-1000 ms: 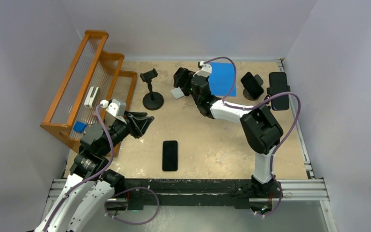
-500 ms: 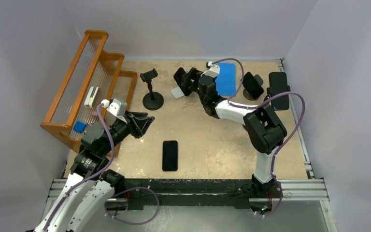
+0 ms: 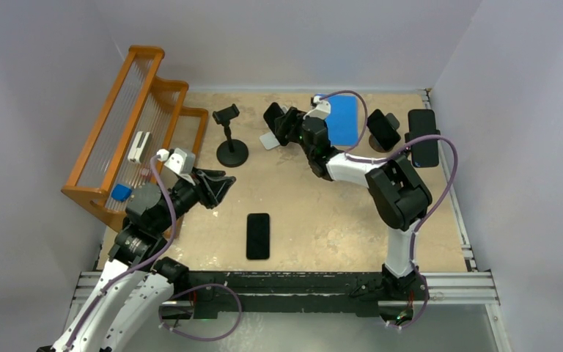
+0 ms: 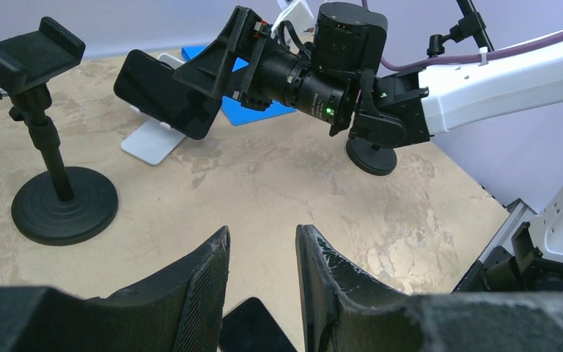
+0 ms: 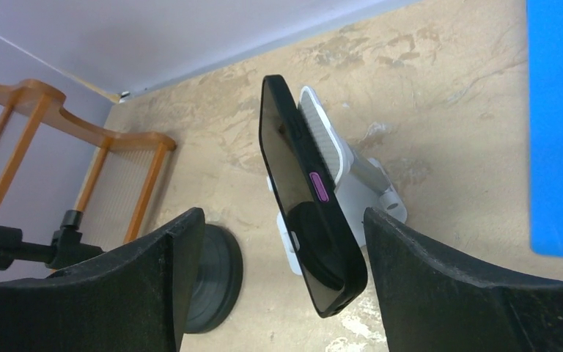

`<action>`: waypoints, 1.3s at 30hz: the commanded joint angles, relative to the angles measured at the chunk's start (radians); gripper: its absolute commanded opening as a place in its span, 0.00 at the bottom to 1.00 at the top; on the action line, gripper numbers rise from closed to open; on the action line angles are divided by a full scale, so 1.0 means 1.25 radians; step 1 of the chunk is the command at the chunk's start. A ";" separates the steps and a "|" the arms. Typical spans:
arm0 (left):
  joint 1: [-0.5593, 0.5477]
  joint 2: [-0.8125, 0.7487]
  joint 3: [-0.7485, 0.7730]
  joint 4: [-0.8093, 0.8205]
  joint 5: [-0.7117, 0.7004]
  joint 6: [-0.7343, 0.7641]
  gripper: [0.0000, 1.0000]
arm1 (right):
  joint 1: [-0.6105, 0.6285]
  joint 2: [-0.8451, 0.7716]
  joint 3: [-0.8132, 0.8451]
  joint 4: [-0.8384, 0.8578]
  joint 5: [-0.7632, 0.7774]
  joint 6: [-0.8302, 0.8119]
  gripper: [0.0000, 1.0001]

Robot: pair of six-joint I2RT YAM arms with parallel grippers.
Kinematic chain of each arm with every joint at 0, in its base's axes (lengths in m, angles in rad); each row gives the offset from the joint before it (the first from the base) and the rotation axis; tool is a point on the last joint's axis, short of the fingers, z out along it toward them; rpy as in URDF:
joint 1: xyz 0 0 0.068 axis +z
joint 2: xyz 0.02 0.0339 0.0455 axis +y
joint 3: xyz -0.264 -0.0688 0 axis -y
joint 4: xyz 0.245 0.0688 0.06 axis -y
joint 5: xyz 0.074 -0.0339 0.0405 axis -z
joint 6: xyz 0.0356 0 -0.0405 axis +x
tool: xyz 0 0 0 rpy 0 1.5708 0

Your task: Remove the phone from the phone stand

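A black phone (image 5: 304, 191) leans upright on a white stand (image 5: 352, 172) at the back middle of the table; both also show in the top view, phone (image 3: 273, 117) and stand (image 3: 269, 140). My right gripper (image 5: 282, 216) is open, its wide-spread jaws on either side of the phone's lower end, not touching it. In the left wrist view the right gripper (image 4: 220, 59) sits right at the phone (image 4: 165, 94). My left gripper (image 4: 262, 242) is open with a narrow gap and empty, hovering well above the table at the left (image 3: 220, 187).
A second black phone (image 3: 258, 235) lies flat near the front middle. An empty black tripod stand (image 3: 231, 136) stands left of the white stand. A wooden rack (image 3: 135, 125) is at the left, a blue sheet (image 3: 341, 121) and two more phones on stands (image 3: 383, 128) at the back right.
My right wrist has shifted to the right and is closing its jaws around the phone on the white stand. The left arm has crept slightly forward. The phones have not moved.
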 commanded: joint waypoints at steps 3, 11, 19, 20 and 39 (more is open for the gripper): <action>-0.001 0.007 0.003 0.033 0.014 -0.004 0.37 | -0.007 0.010 -0.003 0.045 -0.028 0.009 0.80; -0.001 0.010 0.003 0.034 0.014 -0.004 0.37 | -0.009 0.021 -0.023 0.059 -0.045 0.017 0.74; 0.000 0.009 0.003 0.033 0.013 -0.004 0.37 | -0.010 0.035 -0.032 0.076 -0.064 0.021 0.58; -0.001 0.010 0.003 0.032 0.011 -0.004 0.37 | -0.010 0.036 -0.032 0.078 -0.066 0.021 0.57; -0.001 0.012 0.003 0.035 0.018 -0.004 0.37 | -0.013 -0.014 -0.089 0.162 -0.103 -0.004 0.16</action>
